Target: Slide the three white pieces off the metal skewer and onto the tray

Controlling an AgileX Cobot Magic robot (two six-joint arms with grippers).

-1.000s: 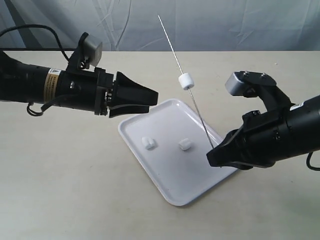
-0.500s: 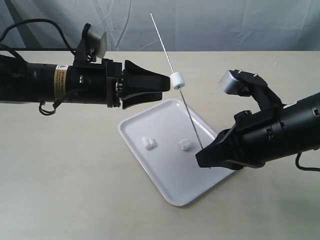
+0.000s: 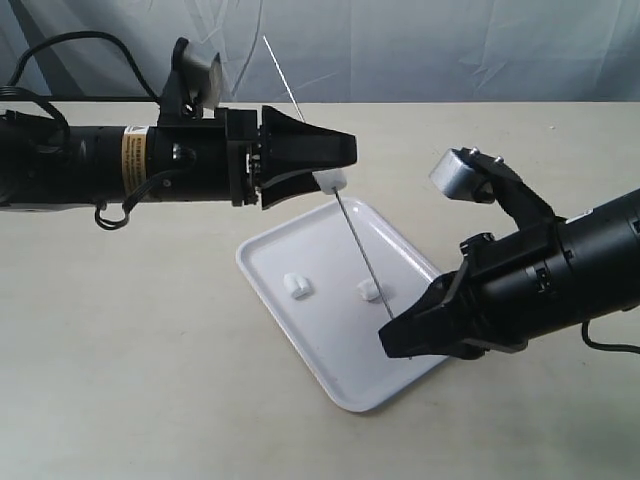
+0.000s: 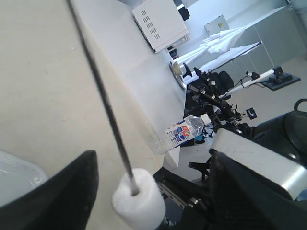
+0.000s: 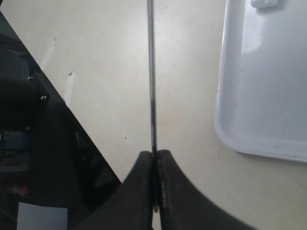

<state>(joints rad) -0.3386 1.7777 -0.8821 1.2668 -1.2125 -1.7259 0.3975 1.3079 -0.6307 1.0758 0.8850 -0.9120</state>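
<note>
- The left pincer (image 3: 338, 168) reached in level from the left, above the counter (image 3: 120, 350) and near the tray's far edge.
- Its jaws stood apart. In the left wrist view one dark finger (image 4: 62, 191) lay on each side of the threaded piece (image 4: 139, 201), with a gap on both sides.
- The threaded piece (image 3: 335, 181) sat on the skewer (image 3: 355, 240), between the left pincer's fingertips and above the tray's far part.
- The skewer ran slantwise, its free tip high behind the left arm and its lower end down at the right pincer. The left wrist view showed the skewer (image 4: 103, 105) entering the top of the white piece.
- The tray (image 3: 330, 345) lay flat on the counter between the two arms.
- A loose piece (image 3: 298, 286) rested on the tray's left part. A second loose piece (image 3: 366, 291) rested near the middle, just beside the skewer's line in the exterior view.
- The right pincer (image 3: 385, 340) came in low from the right, over the tray's near right edge.
- Its jaws were pressed together on the skewer's lower end. The right wrist view showed the right pincer (image 5: 154, 167) clamped on the skewer (image 5: 151, 72), with the tray (image 5: 268, 96) off to one side.
</note>
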